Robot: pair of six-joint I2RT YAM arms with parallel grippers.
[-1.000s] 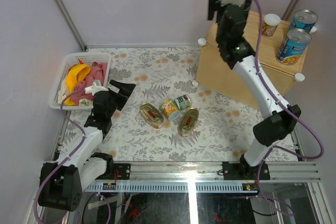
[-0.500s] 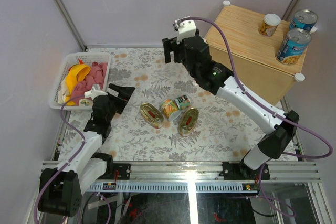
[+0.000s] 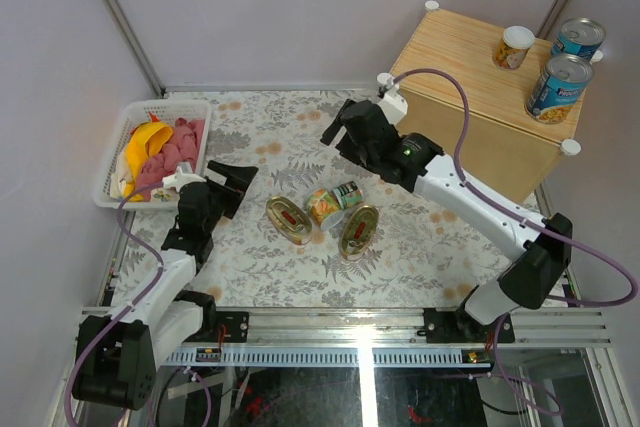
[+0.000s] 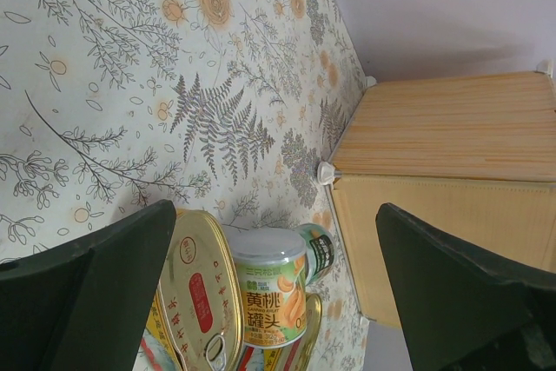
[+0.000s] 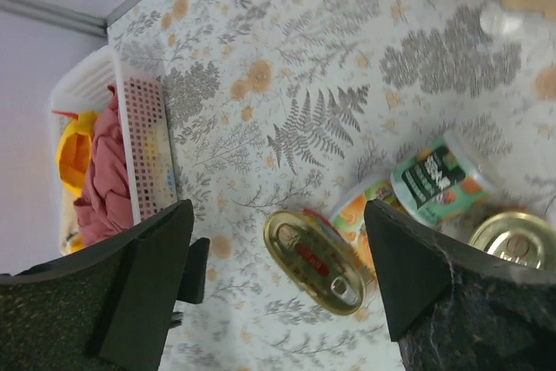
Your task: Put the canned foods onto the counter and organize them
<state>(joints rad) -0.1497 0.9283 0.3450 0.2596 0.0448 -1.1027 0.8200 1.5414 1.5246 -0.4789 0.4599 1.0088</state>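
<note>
Three cans are already sitting on the wooden counter (image 3: pixel 455 62) far right: one small can (image 3: pixel 516 47) and two big blue cans (image 3: pixel 557 87). The other four are lying bunched mid-table on the flowery tablecloth (image 3: pixel 250 277), close to the counter: a left flat tin (image 3: pixel 288 219), a right flat tin (image 3: pixel 358 231), and at the far end of the gap btwn them a peach can (image 3: pixel 322 206) and a green can (image 3: pixel 347 193), both looking tipped on their sides. The right gripper (image 3: pixel 338 127) is hanging over the cloth on the far side of the bunch, fingers spread wide w/ nothing btwn them. Its wrist cam is looking down on the left flat tin (image 5: pixel 313 262), w/ the peach can (image 5: pixel 360 210) and green can (image 5: pixel 439 182) beside it. So the cans are lying toward the near edge from it, almost straight back toward the bases. The left tin's long axis is running far-left to near-right; the right tin's is slanting the opposite way. The left gripper (image 3: pixel 230 179) is waiting low beside the white basket (image 3: pixel 110 162), also spread wide and empty, pointing at the bunch from the left. Both are looking about equally near, but the counter is on the right arm's side, so that arm is prob. the one to reach.
</note>
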